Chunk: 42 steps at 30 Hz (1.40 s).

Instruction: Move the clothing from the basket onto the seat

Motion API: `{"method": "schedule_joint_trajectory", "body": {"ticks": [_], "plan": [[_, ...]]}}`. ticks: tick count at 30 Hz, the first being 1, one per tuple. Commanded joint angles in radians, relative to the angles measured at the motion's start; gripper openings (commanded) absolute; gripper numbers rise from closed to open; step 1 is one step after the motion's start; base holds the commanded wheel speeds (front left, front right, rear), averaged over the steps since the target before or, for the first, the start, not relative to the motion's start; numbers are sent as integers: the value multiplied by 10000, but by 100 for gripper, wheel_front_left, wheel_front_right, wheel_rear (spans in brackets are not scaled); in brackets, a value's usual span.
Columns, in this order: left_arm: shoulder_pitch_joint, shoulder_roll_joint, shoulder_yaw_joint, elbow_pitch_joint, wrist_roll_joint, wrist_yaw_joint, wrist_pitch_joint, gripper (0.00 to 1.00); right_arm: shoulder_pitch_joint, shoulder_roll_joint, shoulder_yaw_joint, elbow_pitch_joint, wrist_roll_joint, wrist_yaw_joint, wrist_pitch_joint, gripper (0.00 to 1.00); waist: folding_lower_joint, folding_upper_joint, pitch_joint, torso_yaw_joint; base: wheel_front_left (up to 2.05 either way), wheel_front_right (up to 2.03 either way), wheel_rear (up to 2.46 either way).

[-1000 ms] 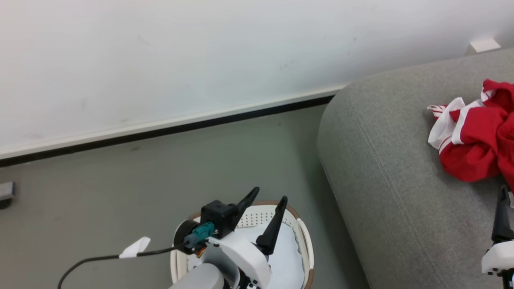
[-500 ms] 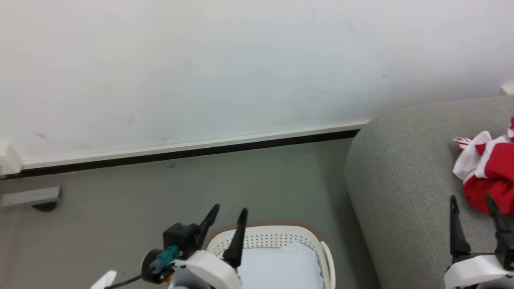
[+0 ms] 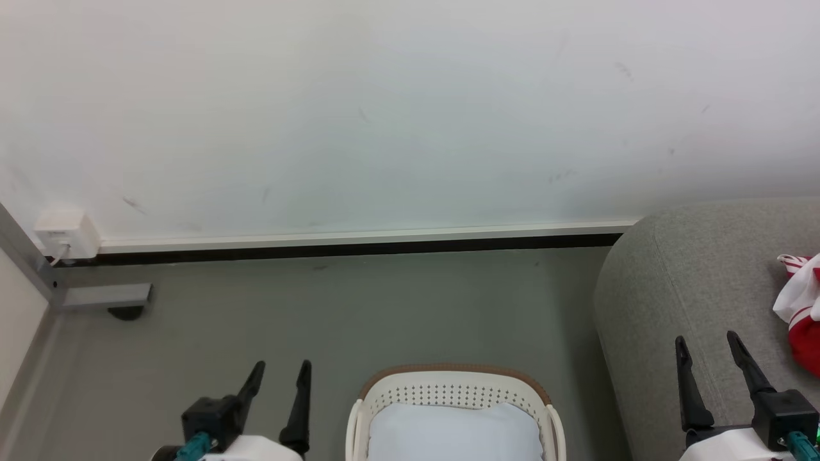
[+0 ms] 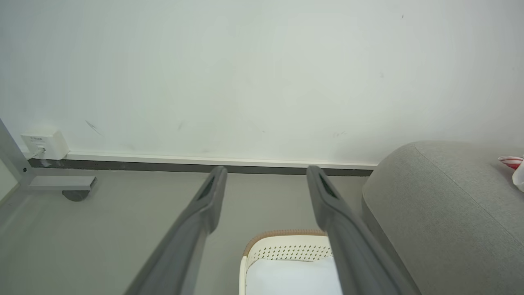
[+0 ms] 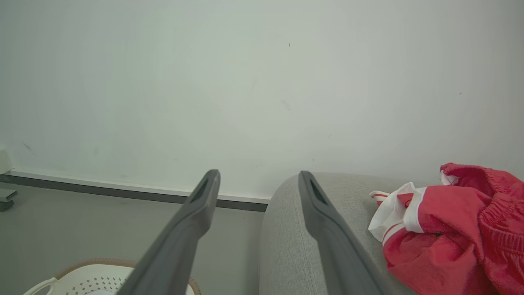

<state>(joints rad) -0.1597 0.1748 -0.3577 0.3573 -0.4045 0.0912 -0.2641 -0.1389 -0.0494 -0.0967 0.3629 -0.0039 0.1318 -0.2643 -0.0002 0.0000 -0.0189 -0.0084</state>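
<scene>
Both claws stand wide apart and hold nothing. The left gripper [image 3: 282, 366] hangs over the grey floor [image 3: 384, 307] just left of the basket [image 3: 451, 373], its two dark fingers pointing toward the far wall [image 3: 410, 115]. The right gripper [image 3: 705, 338] hangs over the near left end of the seat [image 3: 666, 275], fingers spread the same way and pointing far. The clothing [image 3: 802, 314] lies crumpled on the seat cushion to the right of the right gripper, apart from its fingers. In the right wrist view it is a loose red heap with a white panel, a striped white edge turned toward the gripper and a gathered red band at its far side. The basket stands on the floor between the two grippers, near the rounded left end of the seat with a strip of floor between them. Its brown rim and perforated far wall face the skirting [image 3: 359, 246]. What shows of its inside is covered by a plain pale liner cloth [image 3: 455, 432]. Far left, a small white box [image 3: 66, 232] sits on the wall just above the floor, beside a grey metal bracket [image 3: 106, 296].
</scene>
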Motion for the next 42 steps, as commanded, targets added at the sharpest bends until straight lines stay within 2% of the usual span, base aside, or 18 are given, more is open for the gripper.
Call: {"method": "schedule_joint_trajectory", "body": {"ticks": [1, 9, 17, 18, 23, 42], "plan": [[158, 30, 109, 33, 116, -49, -3, 100, 143, -27, 29, 49, 76, -23, -1, 100, 2, 0, -20, 22, 0, 0, 0], [699, -240, 1380, 96, 908, -451, -4, 100, 307, -23, 438, 474, 487, -23, -1, 100, 2, 0, -155, 104, 0, 0, 0], [1013, -624, 2108, 164, 1465, -867, -4, 100, 489, -22, 444, 648, 688, -23, -1, 100, 2, 0, -252, 237, 0, 0, 0], [902, -672, 2122, 172, 1408, -900, 0, 0, 394, -2, 454, 626, 609, 0, 0, 0, 2, 0, -253, 238, 0, 0, 0], [1128, -759, 2136, 555, 1317, -920, 56, 0, 517, 110, 434, 1002, 705, 2, 52, 0, 2, 0, -254, 252, 0, 0, 0], [931, -873, 2788, 145, -1973, -1242, 981, 0, 435, 71, 281, 453, 4514, -2, 973, 0, 2, 0, -186, 226, 0, 0, 0]]}}
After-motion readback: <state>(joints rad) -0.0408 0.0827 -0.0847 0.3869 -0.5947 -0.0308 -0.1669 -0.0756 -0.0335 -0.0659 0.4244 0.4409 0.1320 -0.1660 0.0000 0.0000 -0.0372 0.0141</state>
